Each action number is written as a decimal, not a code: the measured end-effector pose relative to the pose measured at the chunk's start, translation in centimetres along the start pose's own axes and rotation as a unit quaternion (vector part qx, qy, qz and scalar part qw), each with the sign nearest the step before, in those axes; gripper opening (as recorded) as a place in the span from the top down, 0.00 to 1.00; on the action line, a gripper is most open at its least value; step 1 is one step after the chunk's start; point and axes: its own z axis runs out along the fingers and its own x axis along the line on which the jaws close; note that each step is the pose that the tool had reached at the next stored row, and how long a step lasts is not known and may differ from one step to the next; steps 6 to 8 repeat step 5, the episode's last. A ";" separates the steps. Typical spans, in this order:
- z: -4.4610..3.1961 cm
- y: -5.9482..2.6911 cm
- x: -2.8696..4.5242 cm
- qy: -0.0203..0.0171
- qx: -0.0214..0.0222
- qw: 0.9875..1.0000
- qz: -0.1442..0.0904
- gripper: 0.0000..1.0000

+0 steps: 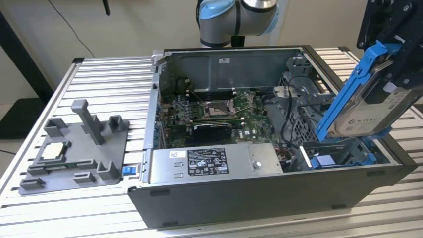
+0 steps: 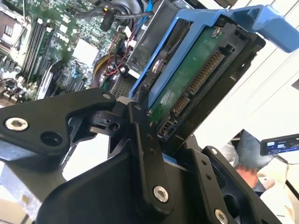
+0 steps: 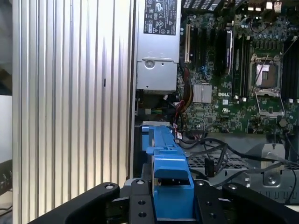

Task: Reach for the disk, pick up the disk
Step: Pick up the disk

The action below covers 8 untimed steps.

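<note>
An open desktop computer case [image 1: 264,148] lies on its side on a ribbed metal table [image 1: 99,74], motherboard facing up. At the exterior view's right, the robot's gripper [image 1: 390,64] is clenched on the disk [image 1: 370,106], a silver-grey hard drive in a bright blue carrier, and holds it tilted steeply above the drive bay [image 1: 337,158] at the case's corner. The disk's lower end looks just clear of the bay, though the angle makes that hard to confirm. In the second wrist view the black fingers [image 2: 145,149] grip the edge of the disk [image 2: 196,70], whose green circuit board and connector face the camera. The reach appears finished and the pick-up step well along, the disk lifted rather than seated. Any further lift calls for a firm hold and care around the loose cables [image 1: 288,116] beside the bay. A grey fixture [image 1: 79,148] sits on the table at the exterior view's left.
</note>
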 end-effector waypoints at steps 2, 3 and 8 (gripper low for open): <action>0.01 0.00 0.00 0.000 0.000 1.000 0.000 1.00; 0.02 0.00 0.00 0.000 0.000 1.000 0.000 1.00; 0.02 0.00 0.00 0.000 0.000 1.000 0.000 1.00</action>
